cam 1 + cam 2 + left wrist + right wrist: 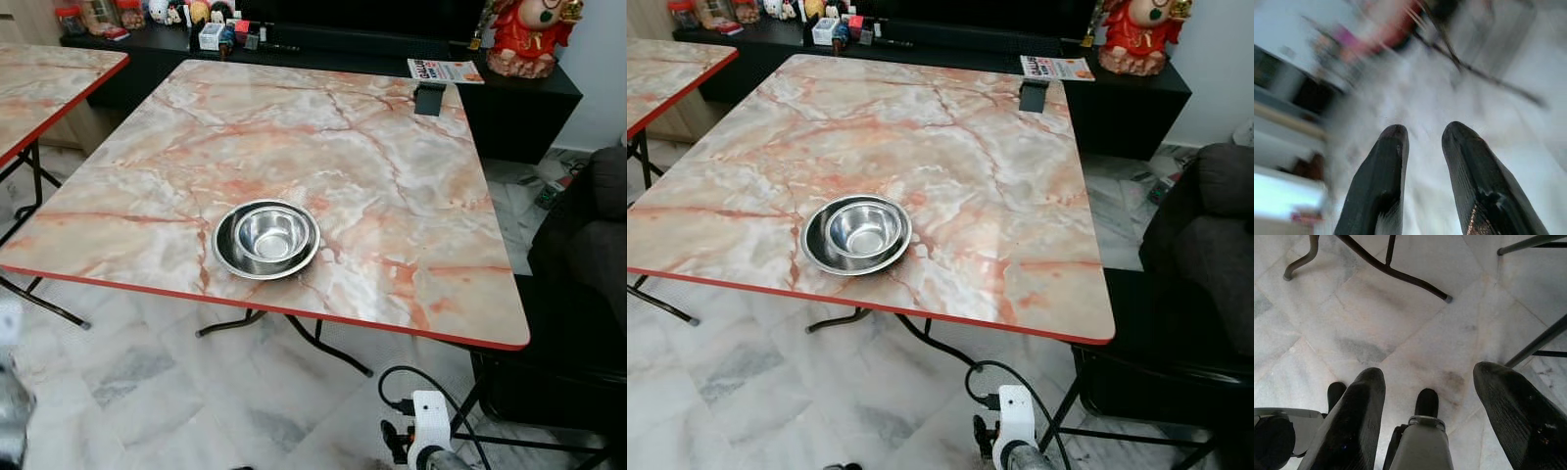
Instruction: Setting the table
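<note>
A steel bowl (267,238) sits inside a wider steel dish near the front edge of the marble-patterned table (323,147) with a red rim. My right gripper (1425,372) hangs low over the tiled floor, open and empty, and its white wrist (428,416) shows below the table's front right corner. My left gripper (1425,129) hangs at my left side in a blurred wrist view, with a narrow gap between its fingers and nothing in them.
A second matching table (49,78) stands at the left. A black sideboard (509,98) with a red figurine (524,34) and a magazine (444,70) runs behind. A dark armchair (588,245) stands at the right. Folding table legs (1391,267) cross the floor.
</note>
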### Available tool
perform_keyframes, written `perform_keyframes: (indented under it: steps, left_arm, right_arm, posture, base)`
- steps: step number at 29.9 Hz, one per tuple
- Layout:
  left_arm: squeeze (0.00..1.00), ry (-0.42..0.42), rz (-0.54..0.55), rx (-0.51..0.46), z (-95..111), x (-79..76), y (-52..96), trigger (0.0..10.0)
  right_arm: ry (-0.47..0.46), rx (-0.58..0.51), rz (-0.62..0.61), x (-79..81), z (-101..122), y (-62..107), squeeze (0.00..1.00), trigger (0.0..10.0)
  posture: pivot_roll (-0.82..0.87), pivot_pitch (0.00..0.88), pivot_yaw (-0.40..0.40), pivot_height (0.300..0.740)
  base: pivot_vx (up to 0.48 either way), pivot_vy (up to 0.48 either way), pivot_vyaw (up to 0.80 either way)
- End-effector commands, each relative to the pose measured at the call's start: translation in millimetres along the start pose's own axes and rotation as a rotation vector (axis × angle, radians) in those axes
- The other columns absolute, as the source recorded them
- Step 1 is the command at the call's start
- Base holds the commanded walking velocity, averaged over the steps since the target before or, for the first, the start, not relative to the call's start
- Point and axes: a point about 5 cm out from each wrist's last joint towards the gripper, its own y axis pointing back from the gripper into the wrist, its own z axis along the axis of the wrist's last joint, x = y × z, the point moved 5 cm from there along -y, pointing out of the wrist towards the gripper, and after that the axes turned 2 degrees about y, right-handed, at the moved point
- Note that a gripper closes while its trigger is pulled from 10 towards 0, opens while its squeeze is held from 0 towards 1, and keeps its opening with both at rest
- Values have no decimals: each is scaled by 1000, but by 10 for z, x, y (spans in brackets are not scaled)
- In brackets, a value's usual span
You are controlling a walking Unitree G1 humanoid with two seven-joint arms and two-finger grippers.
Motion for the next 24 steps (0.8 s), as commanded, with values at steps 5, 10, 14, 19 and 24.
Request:
perform_keyframes:
  steps: [5,10,14,19,24]
  left_arm:
    - [0,123,-460,184,-436,-977,536,10000]
    - [0,161,-682,269,-496,-1500,949,10000]
    - [0,201,-773,289,-417,-1784,1183,10000]
    - [0,208,-827,322,-412,-1933,1340,10000]
    - [0,187,-850,307,-370,-1970,1355,10000]
  right_arm:
    - [-9,17,-16,-54,-64,18,0,10000]
    - [8,24,-31,-104,-68,23,0,10000]
    - [-18,13,-43,-123,-41,21,0,10000]
    - [-50,17,-92,-248,-45,38,0,10000]
    - [-93,4,-134,-370,-38,61,0,10000]
  posture:
    - [76,127,-43,740]
    - [66,128,-47,740]
    - [50,120,-44,740]
    - [29,106,-41,740]
    - [14,80,-29,740]
  base:
    - [0,0,0]
    - [0,0,0]
    - [0,0,0]
    - [0,0,0]
    - [0,0,0]
